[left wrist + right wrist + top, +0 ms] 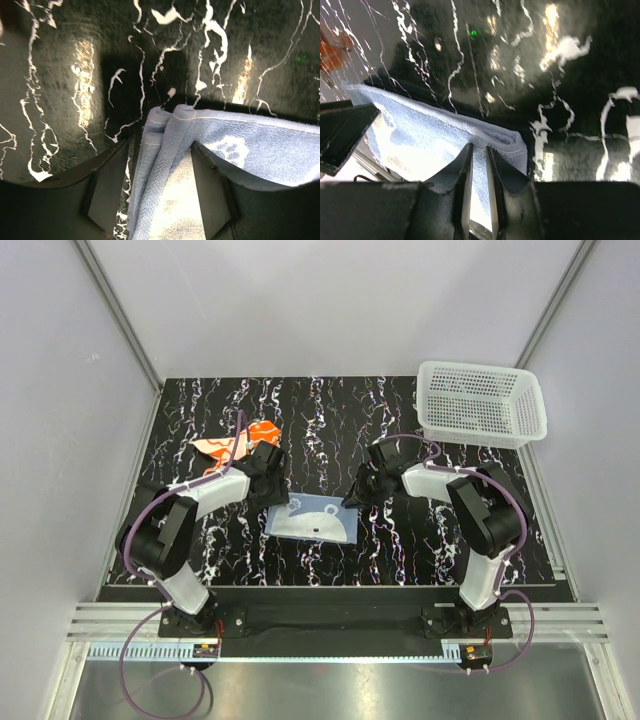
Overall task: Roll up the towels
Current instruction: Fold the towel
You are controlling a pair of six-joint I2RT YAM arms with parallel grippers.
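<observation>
Right gripper (478, 150) pinched blue towel (315, 522) narrowly; left gripper (159, 150) straddled it, grip unclear.
Best rolled nearward, corners level.

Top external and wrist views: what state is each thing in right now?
blue towel: unrolled, flat on the table, one edge bunched.
orange towel: unrolled, rumpled, far left, partly behind the left arm.
basket: upright, nothing seen inside.
left claw: open around the blue towel's bunched edge.
right claw: shut on the blue towel's opposite edge.
</observation>
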